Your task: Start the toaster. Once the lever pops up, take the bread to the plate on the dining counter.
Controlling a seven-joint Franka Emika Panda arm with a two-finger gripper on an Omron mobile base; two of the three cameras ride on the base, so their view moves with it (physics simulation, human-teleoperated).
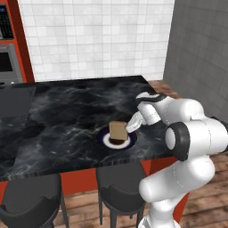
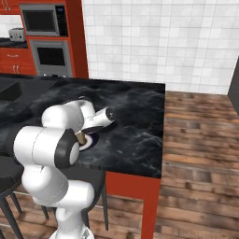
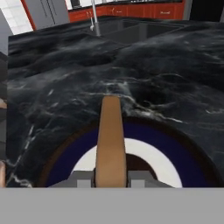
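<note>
1. Location: the bread (image 1: pixel 118 130) stands on edge over the plate (image 1: pixel 107 141), at the six o'clock side of the dining counter (image 1: pixel 67 111).
2. Jaws: the gripper (image 3: pixel 111 178) is closed on the slice's edge, approaching from three o'clock.
3. Handling, judged: light, stiff when toasted, crumbly; pinch gently across its thin faces near the crust.
4. Risk: released upright, it may topple off the plate.

Setting: domestic kitchen. Noted were a black marble bench (image 1: pixel 67 111) with dark stools (image 1: pixel 31 200), red cabinetry, built-in microwave (image 2: pixel 43 20) and oven (image 2: pixel 50 57), white tiled wall (image 1: pixel 98 35), a sink faucet (image 3: pixel 93 17), wood plank floor (image 2: pixel 200 154).
</note>
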